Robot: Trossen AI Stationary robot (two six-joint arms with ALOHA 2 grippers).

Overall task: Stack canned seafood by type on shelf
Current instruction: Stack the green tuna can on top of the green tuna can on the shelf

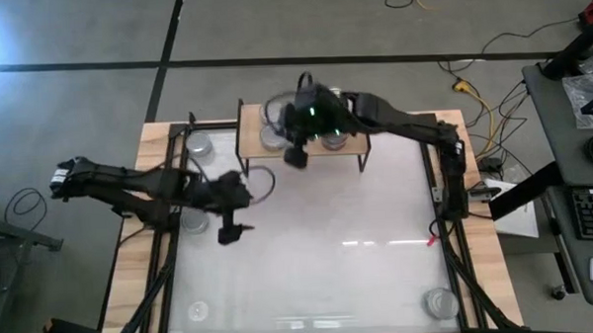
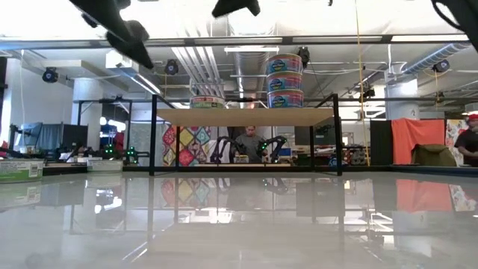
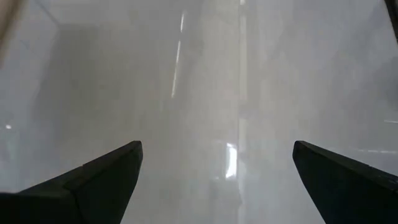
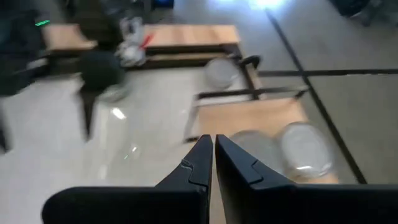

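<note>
The shelf [image 1: 301, 147] stands at the table's far middle, its wood plank [image 2: 245, 116] on thin black legs. A stack of three canned seafood tins [image 2: 284, 78] sits on its right part and a lower tin [image 2: 208, 101] on its left part. In the right wrist view, silver-topped tins [image 4: 305, 146] show on the plank. My right gripper [image 4: 213, 158] hovers shut and empty above the shelf's front edge [image 1: 296, 157]. My left gripper [image 1: 229, 228] hangs open over bare table left of centre, and nothing lies between its fingers [image 3: 217, 165].
Loose tins lie on the glossy white table: one at the far left [image 1: 199, 145], one by the left edge [image 1: 193, 222], one at each near corner [image 1: 198, 310] [image 1: 441, 302]. Black frame rails [image 1: 447, 230] line the table's sides. People and equipment show beyond the far edge.
</note>
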